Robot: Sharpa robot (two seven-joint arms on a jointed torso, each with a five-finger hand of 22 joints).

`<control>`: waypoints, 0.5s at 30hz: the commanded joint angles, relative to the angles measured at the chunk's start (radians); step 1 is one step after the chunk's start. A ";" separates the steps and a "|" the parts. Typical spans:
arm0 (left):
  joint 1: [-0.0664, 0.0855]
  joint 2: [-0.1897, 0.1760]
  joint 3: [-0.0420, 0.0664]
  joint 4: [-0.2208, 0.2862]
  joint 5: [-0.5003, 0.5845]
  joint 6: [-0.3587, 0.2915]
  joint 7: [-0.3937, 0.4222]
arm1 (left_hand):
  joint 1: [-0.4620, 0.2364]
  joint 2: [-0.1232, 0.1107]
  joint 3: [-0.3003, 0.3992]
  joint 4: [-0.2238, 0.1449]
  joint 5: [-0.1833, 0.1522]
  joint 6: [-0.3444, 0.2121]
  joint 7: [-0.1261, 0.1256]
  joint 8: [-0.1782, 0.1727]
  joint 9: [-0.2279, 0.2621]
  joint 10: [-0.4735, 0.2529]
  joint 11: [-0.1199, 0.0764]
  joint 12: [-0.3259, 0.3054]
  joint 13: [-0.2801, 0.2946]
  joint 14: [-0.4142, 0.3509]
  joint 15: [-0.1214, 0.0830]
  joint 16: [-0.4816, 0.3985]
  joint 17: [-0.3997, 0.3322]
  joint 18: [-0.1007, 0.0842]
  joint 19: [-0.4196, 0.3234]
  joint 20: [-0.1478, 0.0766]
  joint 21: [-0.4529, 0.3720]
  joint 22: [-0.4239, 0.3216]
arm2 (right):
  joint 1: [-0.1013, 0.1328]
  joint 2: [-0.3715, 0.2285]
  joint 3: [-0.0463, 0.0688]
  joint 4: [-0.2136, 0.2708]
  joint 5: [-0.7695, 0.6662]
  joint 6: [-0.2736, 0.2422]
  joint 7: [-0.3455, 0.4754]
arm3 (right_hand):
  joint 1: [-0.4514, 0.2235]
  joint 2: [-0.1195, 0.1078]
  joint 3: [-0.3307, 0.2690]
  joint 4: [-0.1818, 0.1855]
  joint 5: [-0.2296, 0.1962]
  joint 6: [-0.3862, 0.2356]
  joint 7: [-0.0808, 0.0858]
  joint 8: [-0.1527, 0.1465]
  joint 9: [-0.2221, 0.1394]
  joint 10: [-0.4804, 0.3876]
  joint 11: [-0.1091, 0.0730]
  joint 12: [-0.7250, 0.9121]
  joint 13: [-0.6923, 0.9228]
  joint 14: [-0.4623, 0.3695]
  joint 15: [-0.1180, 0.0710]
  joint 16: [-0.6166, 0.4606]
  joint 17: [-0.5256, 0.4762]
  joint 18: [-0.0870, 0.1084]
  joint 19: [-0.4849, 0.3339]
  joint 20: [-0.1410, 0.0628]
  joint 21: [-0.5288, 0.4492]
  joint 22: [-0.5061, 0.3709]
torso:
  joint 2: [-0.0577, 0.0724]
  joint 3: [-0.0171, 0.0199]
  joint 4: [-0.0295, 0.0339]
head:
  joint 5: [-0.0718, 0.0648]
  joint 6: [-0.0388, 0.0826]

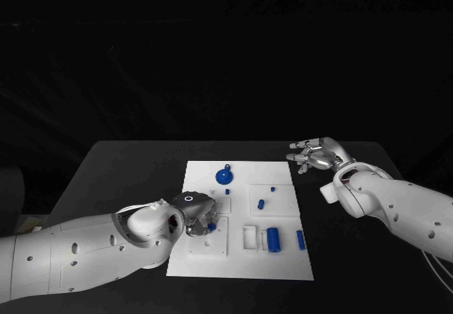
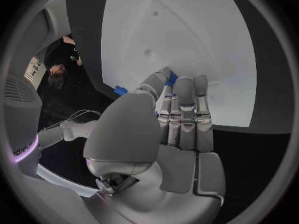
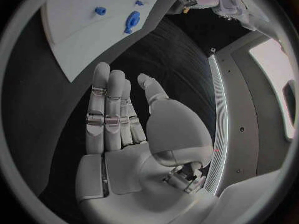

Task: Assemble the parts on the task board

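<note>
Left hand (image 1: pixel 194 219) rests on the task board (image 1: pixel 283 261), fingers straight and close together, pinching a small blue part (image 2: pixel 170 77) at their tips. Beyond it lie a blue cylinder (image 1: pixel 273 239), long axis along the board, and a round blue part (image 1: pixel 224 176). Right hand (image 1: pixel 314 154) hovers off the board over the bench (image 1: pixel 123 163), fingers spread, holding nothing.

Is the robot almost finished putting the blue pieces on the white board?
Not yet. A few small blue pegs already seem to stand in the task board. The left hand is down on the board at a small blue part, touching it in its wrist view. The blue cylinder, the blue bar and the round blue piece still lie loose. The right hand hovers open beside the board, holding nothing.
</note>
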 commanded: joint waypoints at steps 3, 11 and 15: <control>-0.014 0.004 -0.010 -0.014 -0.004 0.069 -0.024 | -0.004 -0.030 0.029 0.004 0.003 -0.047 0.003 -0.001 -0.002 -0.044 0.012 -0.007 -0.004 0.003 0.011 -0.011 -0.003 0.021 -0.002 0.008 0.004 0.021 | 0.000 -0.001 0.000 0.003 -0.004 0.013 0.010 | -0.011 0.000 0.001 0.001 0.006 -0.006 0.002 -0.003 -0.001 -0.004 -0.004 0.000 0.001 0.003 0.000 -0.002 0.001 -0.007 0.004 0.005 0.004 -0.001 | 0.000 0.0001 0.0005 | -0.001 0.000; -0.014 0.011 -0.010 -0.014 -0.004 0.105 -0.030 | -0.016 -0.042 0.058 0.009 0.021 -0.046 0.017 0.000 -0.002 -0.039 0.014 -0.007 -0.004 0.008 0.011 -0.011 0.000 0.025 -0.001 0.010 0.011 0.021 | 0.000 -0.001 0.001 0.006 -0.004 0.014 0.010 | -0.012 -0.001 0.003 0.000 0.016 -0.003 0.002 -0.003 -0.001 -0.004 -0.004 -0.001 0.000 0.003 0.000 -0.002 0.001 -0.007 0.004 0.005 0.005 -0.001 | 0.000 -0.0007 0.0004 | -0.001 -0.001; -0.014 0.013 -0.010 -0.014 -0.006 0.131 -0.036 | -0.017 -0.039 0.060 0.010 0.022 -0.037 0.017 0.000 -0.002 -0.031 0.011 -0.006 -0.004 0.008 0.011 -0.011 0.001 0.025 -0.001 0.009 0.011 0.021 | 0.000 -0.001 0.001 0.006 -0.004 0.013 0.010 | -0.013 -0.001 0.004 0.000 0.018 -0.005 0.002 -0.003 -0.001 -0.004 -0.004 -0.001 0.000 0.003 0.000 -0.002 0.001 -0.007 0.004 0.005 0.005 -0.001 | 0.000 -0.0003 0.0001 | -0.001 -0.001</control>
